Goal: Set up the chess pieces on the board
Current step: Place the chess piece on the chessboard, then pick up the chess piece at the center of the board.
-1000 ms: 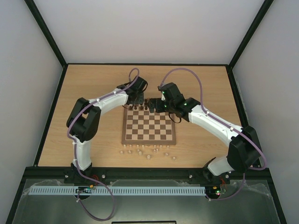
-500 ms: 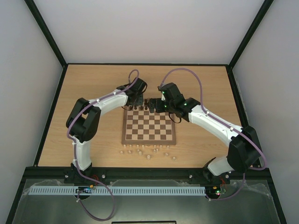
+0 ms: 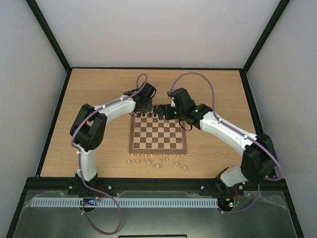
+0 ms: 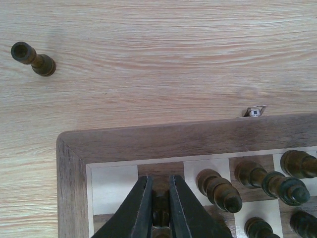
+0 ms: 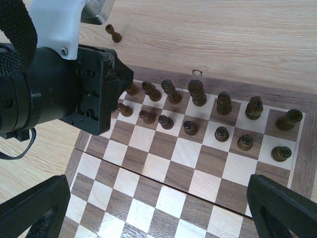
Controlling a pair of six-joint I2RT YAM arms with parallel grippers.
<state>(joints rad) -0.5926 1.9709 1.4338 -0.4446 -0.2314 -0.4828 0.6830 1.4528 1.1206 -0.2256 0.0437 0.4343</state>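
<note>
the left pincer is nipped almost fully shut on a dark chess piece, which shows in the thin gap between its black fingers at the bottom centre of the left wrist view. it stands over the dark square just beside the cream corner square of the board. to its right, more dark chess pieces stand on the edge squares. one stray dark piece sits on the tabletop in the upper left, well apart from the board. the right pincer is spread wide with nothing between its fingers, which fill the two bottom corners of the right wrist view. it hangs above the board, whose two upper rows carry the dark pieces. in the top view the board lies mid-tabletop, both pincers at its upper edge, with pale pieces scattered just below it.
</note>
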